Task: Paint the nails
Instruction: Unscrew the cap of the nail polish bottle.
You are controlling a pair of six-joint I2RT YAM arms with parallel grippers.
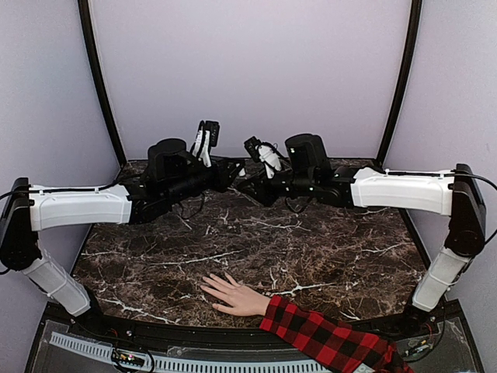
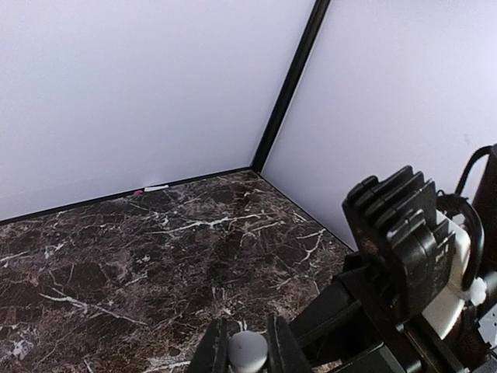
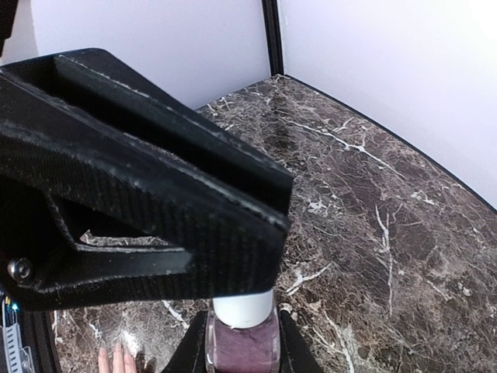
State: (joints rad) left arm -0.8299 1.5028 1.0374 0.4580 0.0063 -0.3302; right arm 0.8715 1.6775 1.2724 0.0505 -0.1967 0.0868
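Note:
A pale hand (image 1: 233, 295) with spread fingers lies palm down at the table's near edge, in a red-and-black plaid sleeve (image 1: 326, 339). Its nails are too small to make out. Its fingertips (image 3: 112, 360) show at the bottom of the right wrist view. Both grippers meet high above the far middle of the table. My right gripper (image 1: 250, 186) (image 3: 242, 351) is shut on a purple polish bottle (image 3: 242, 346). My left gripper (image 1: 233, 175) (image 2: 248, 343) is shut on the bottle's white cap (image 2: 248, 351) (image 3: 243, 309). Its black fingers (image 3: 140, 194) fill the right wrist view.
The dark marble table (image 1: 326, 241) is walled by pale panels with black corner posts (image 1: 97, 78). The right arm's wrist (image 2: 404, 249) crowds the right of the left wrist view. A small pink and white mark (image 2: 147, 189) lies at the far wall's foot.

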